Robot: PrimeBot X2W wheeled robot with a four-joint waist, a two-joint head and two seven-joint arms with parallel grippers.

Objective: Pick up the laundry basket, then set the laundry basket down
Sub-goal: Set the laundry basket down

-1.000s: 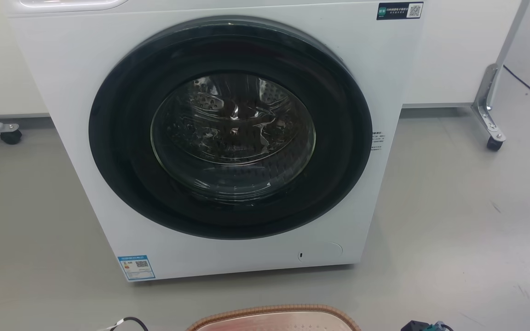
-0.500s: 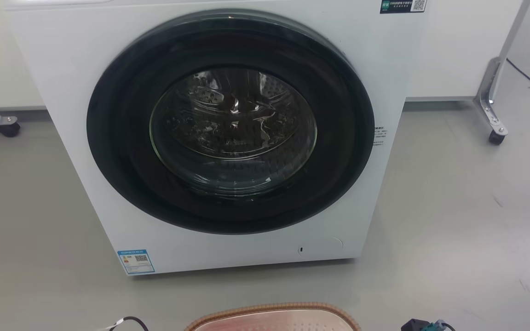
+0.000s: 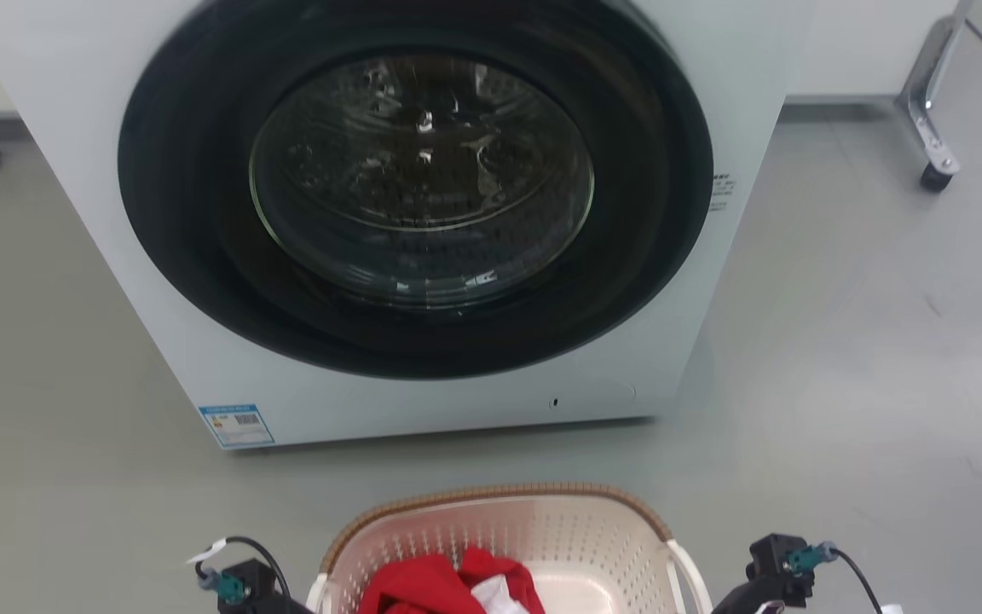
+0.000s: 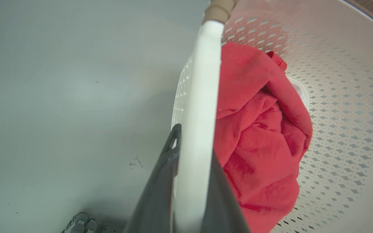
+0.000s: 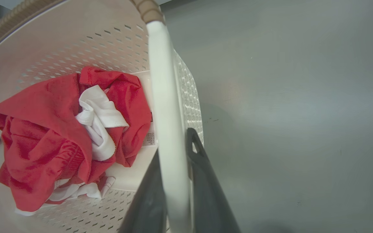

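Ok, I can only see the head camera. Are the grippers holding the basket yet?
Observer: On the left, yes. The left gripper is shut on the basket's left handle.
Operator: And the other one?
Observer: The right gripper is shut on the right handle, one finger on each side.
Operator: Anything in there besides clothes?
Observer: A small printed label on the basket's floor, beside the red cloth.
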